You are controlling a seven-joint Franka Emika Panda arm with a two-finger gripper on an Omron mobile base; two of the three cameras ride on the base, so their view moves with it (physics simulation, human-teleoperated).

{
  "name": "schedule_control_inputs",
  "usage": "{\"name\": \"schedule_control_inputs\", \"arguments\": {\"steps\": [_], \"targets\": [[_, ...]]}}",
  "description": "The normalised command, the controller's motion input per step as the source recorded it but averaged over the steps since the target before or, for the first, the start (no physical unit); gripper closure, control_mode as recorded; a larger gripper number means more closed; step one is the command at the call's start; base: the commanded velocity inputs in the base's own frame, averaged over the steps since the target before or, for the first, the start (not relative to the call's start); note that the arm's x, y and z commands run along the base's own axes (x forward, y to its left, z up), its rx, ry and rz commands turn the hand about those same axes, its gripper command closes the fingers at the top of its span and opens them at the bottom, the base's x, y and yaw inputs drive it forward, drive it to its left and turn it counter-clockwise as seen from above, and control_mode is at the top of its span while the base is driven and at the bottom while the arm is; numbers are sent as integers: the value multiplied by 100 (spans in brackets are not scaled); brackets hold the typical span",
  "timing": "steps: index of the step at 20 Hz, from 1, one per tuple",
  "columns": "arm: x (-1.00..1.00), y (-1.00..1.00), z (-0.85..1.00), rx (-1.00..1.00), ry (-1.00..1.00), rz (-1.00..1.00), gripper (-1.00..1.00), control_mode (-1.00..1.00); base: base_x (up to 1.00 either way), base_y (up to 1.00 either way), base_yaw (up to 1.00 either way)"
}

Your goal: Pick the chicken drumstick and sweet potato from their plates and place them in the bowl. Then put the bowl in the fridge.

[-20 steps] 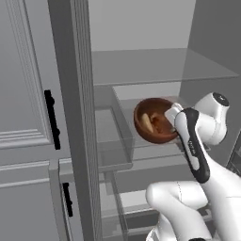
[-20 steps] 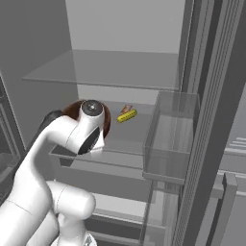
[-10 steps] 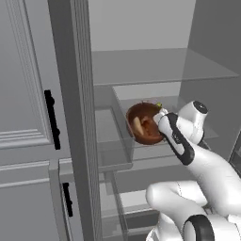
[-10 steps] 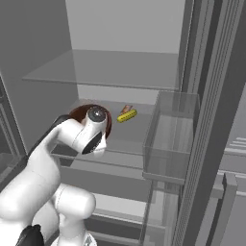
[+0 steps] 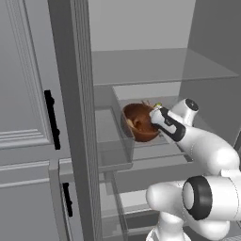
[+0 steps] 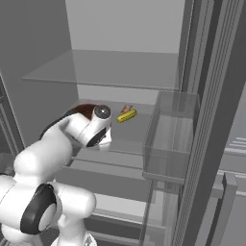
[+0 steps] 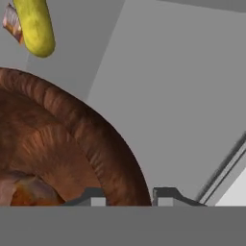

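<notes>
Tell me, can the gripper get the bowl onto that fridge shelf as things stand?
Probably yes. The gripper straddles the rim of the bowl, already inside the open fridge above the glass shelf. Only a yellow item and a small brown item lie farther back.

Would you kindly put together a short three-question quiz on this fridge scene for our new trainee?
1. True or false: the claw has its fingers on either side of the rim of the bowl.
2. What lies on the shelf behind the bowl? A) a yellow oblong item B) a white plate C) a blue bowl
3. Fill in: the bowl is inside the open ____.

Key: 1 true; 2 A; 3 fridge.
</notes>
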Motion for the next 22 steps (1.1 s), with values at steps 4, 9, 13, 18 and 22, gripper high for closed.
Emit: {"name": "schedule_control_inputs", "arguments": {"steps": [4,9,13,18,22], "targets": [[23,30,-1,0,-4,0,-100,-100,0,0,0],[2,18,0,0,-17,0,-100,-100,0,0,0],[0,4,3,0,-17,0,-100,-100,0,0,0],[-29,-1,37,0,-10,-2,-100,-100,0,0,0],[-66,-5,90,-2,0,0,-100,-100,0,0,0]]}}
